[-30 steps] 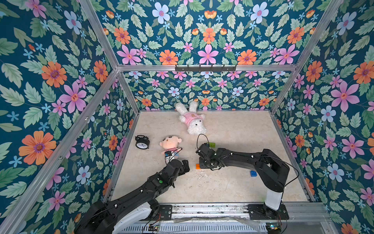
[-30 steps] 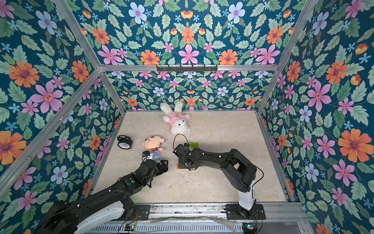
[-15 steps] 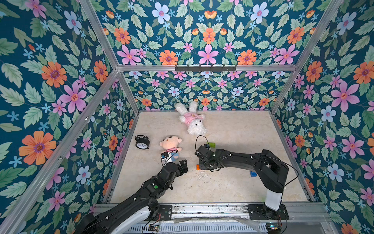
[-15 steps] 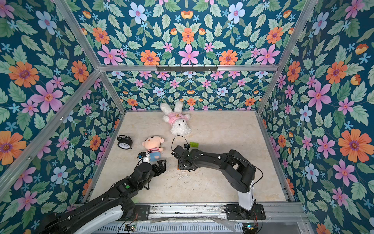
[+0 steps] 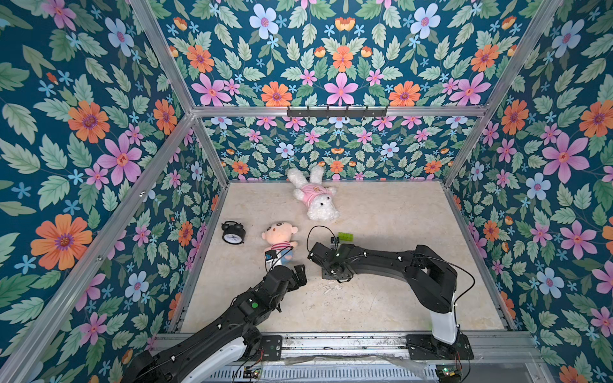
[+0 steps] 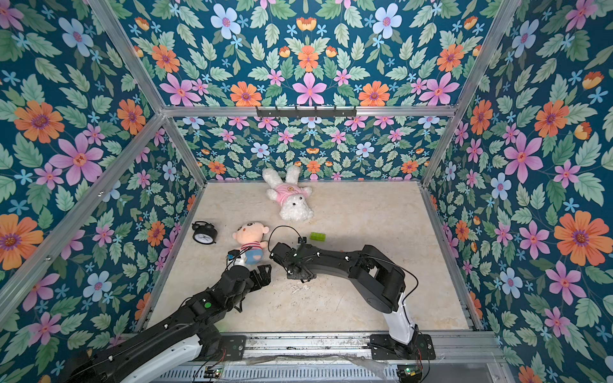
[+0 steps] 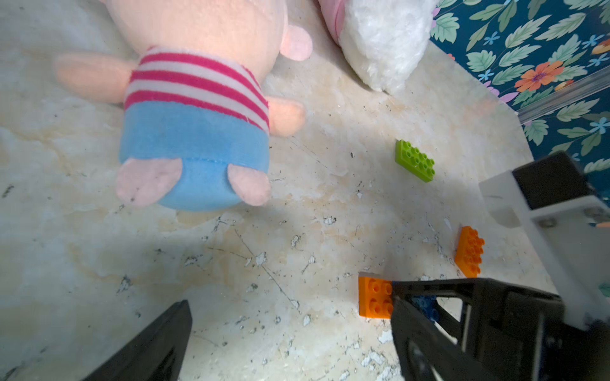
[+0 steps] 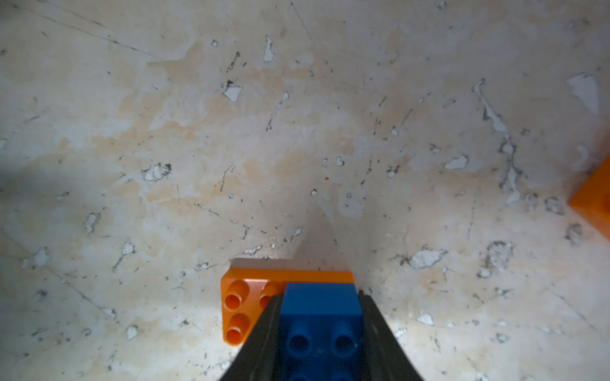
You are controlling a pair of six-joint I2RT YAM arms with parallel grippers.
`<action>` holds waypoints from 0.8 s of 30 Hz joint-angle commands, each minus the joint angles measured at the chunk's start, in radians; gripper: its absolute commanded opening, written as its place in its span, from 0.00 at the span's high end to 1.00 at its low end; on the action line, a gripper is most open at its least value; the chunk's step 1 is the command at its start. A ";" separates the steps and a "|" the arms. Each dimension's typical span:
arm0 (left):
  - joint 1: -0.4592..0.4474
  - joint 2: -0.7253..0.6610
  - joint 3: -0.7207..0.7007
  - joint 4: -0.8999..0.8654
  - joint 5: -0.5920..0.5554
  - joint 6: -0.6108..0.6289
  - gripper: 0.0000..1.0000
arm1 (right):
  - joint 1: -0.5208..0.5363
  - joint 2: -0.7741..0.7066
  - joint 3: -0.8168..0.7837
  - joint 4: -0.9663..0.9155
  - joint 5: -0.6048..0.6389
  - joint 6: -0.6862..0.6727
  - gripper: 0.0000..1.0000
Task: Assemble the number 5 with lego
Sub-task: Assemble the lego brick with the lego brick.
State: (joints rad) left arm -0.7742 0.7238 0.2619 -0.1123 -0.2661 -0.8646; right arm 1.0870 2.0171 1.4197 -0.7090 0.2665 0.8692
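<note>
Plush doll [image 7: 194, 132] just beside left gripper [image 7: 288, 295]; clock [image 5: 233, 233] near

Pincer [image 8: 319, 298] clamping blue brick [image 8: 320, 316], orange brick [image 8: 242, 306] beneath

You have two orange bricks [image 7: 375, 301] in sight, one green brick [image 7: 414, 160] and one blue brick [image 8: 320, 316], four in all. You can count one plush doll [image 5: 278, 237] and one plush bunny [image 5: 315, 199], two in all. One clock [image 5: 233, 233] sits on the bench [image 5: 398, 215], and two arms [image 5: 381, 262] reach in.
</note>
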 commanded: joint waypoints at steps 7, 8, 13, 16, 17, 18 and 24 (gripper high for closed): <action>0.001 -0.014 0.008 0.022 0.013 0.018 0.01 | 0.004 -0.013 0.099 -0.218 -0.021 0.001 0.50; 0.000 -0.010 0.007 0.030 0.020 0.021 0.01 | 0.004 -0.017 0.098 -0.207 -0.033 -0.002 0.49; 0.001 0.020 0.010 0.053 0.047 0.022 0.01 | 0.004 -0.022 0.074 -0.199 -0.040 0.012 0.48; 0.000 0.034 0.013 0.060 0.048 0.023 0.01 | 0.004 -0.039 0.032 -0.161 -0.051 0.020 0.52; 0.001 0.038 0.014 0.062 0.048 0.023 0.01 | 0.004 -0.046 0.015 -0.134 -0.060 0.019 0.58; 0.001 0.041 0.016 0.065 0.047 0.024 0.01 | 0.004 -0.054 -0.003 -0.113 -0.070 0.020 0.64; 0.000 0.074 0.030 0.117 0.101 0.050 0.02 | 0.002 -0.083 -0.080 -0.010 -0.092 0.031 0.62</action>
State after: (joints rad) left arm -0.7742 0.7856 0.2817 -0.0456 -0.1989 -0.8349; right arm 1.0901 1.9575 1.3773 -0.7940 0.2020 0.8883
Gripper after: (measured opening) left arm 0.987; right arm 0.365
